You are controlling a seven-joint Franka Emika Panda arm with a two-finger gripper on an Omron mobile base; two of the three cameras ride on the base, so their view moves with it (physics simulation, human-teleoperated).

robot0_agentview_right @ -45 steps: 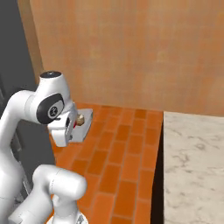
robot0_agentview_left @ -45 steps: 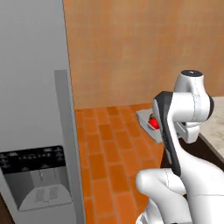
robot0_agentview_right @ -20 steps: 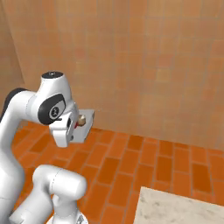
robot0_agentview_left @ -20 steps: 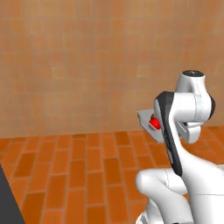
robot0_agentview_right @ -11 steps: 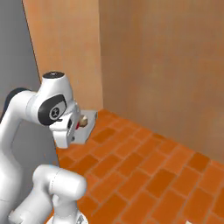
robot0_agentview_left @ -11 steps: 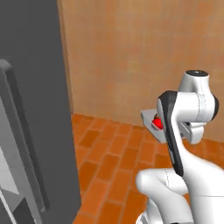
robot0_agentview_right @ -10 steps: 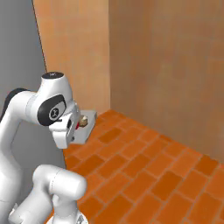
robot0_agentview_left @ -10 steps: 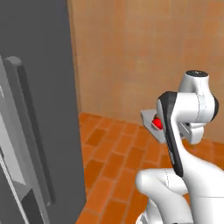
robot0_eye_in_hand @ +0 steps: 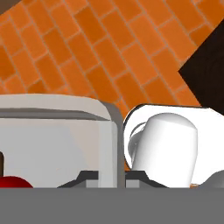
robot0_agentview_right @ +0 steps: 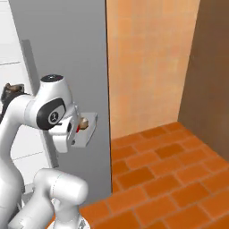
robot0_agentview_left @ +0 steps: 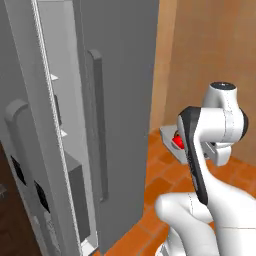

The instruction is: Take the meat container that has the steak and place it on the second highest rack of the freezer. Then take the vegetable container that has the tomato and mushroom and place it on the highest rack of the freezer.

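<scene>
Base swung round: freezer (robot0_agentview_left: 120, 100) now near, door ajar. Pincer (robot0_eye_in_hand: 107, 177) clenched on vegetable container (robot0_agentview_right: 87, 129) with tomato (robot0_agentview_left: 178, 142), mushroom (robot0_agentview_right: 83, 120).

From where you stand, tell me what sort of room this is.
Most likely a kitchen. A tall grey freezer stands with its door open on white shelves, the floor is orange brick tile, and the arm holds a container with a tomato in it.
</scene>
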